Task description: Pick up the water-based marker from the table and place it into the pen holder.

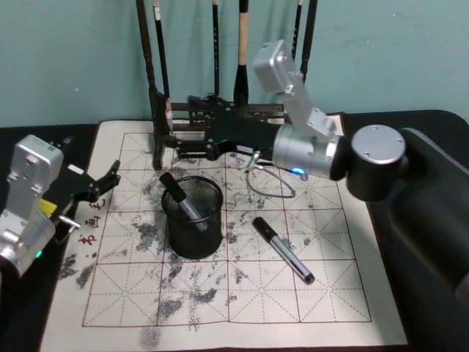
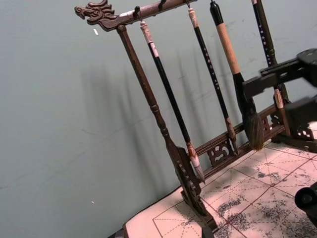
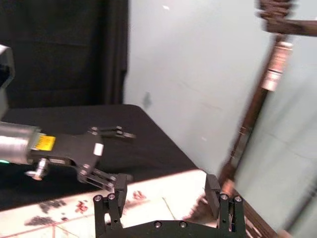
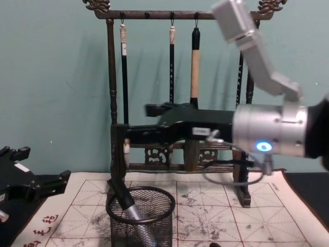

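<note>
Nearest, the slim black water-based marker (image 1: 283,249) lies on the whitish red-gridded felt mat (image 1: 330,293), right of the round black wire-mesh pen holder (image 1: 194,236); probably light, stiff, slick, roll-prone, so grip mid-barrel; right gripper (image 1: 176,132) beyond the holder and left gripper (image 1: 105,183) at the mat's left edge both gape empty.
</note>
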